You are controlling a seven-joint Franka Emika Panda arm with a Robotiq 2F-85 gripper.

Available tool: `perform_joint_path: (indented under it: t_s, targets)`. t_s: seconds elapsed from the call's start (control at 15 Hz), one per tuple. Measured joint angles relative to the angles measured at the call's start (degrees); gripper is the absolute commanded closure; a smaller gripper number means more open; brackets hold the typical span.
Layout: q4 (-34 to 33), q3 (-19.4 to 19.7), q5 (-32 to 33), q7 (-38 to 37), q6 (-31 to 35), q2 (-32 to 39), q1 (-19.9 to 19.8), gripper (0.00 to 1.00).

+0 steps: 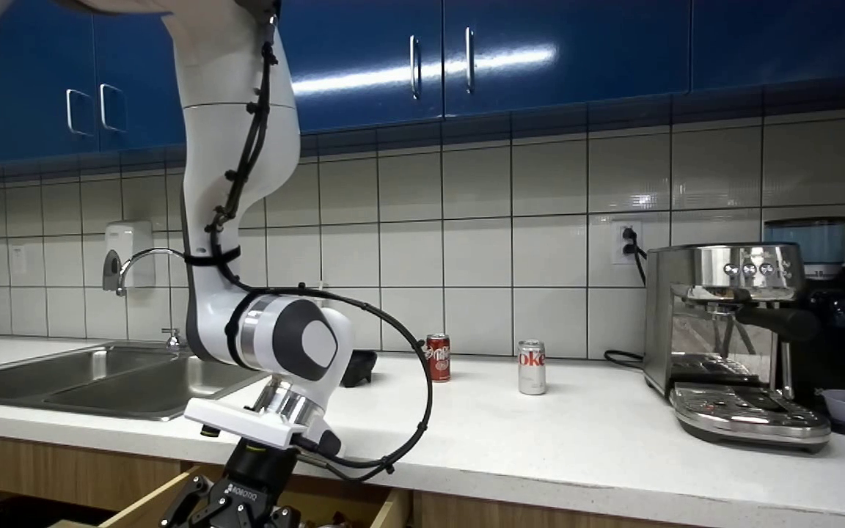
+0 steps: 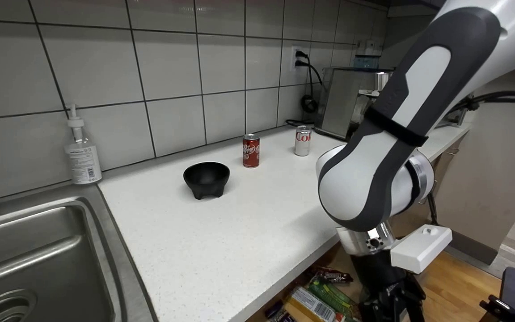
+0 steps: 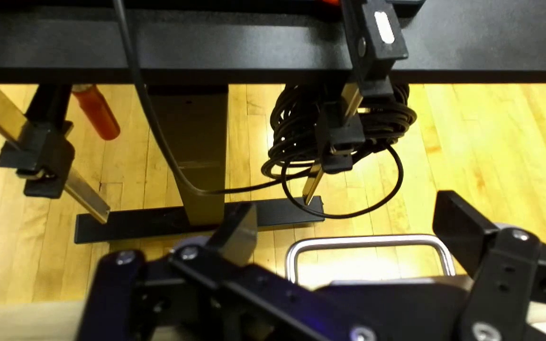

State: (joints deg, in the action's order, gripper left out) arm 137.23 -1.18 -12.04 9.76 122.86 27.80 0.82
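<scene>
My gripper (image 3: 351, 227) is open with nothing between its fingers. In the wrist view a silver bar handle (image 3: 360, 241) lies below and between the fingertips; contact cannot be told. The drawer (image 1: 393, 507) under the counter stands pulled out. It holds a green wrapper (image 2: 333, 295), a yellow packet (image 2: 313, 304) and a dark red wrapper (image 2: 331, 274). Both exterior views show the gripper down by this drawer, its fingertips cut off by the lower edge. On the counter stand a black footed bowl (image 2: 207, 176), a red can (image 2: 251, 151) and a silver Coke can (image 2: 302, 141).
A steel sink (image 1: 100, 352) is set into the counter (image 1: 510, 440), with a pump bottle (image 2: 83, 161) beside it. An espresso machine (image 1: 716, 271) occupies the far end. Beyond the gripper, a black table edge (image 3: 254, 42) carries clamps and a coiled cable (image 3: 296, 128).
</scene>
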Motion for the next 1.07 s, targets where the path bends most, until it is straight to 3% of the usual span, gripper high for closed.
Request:
perform_joint_path:
  t_s: [1.07]
  targets:
    - [-7.7,0.1,0.8,-0.8,4.1,2.4,0.0,0.0]
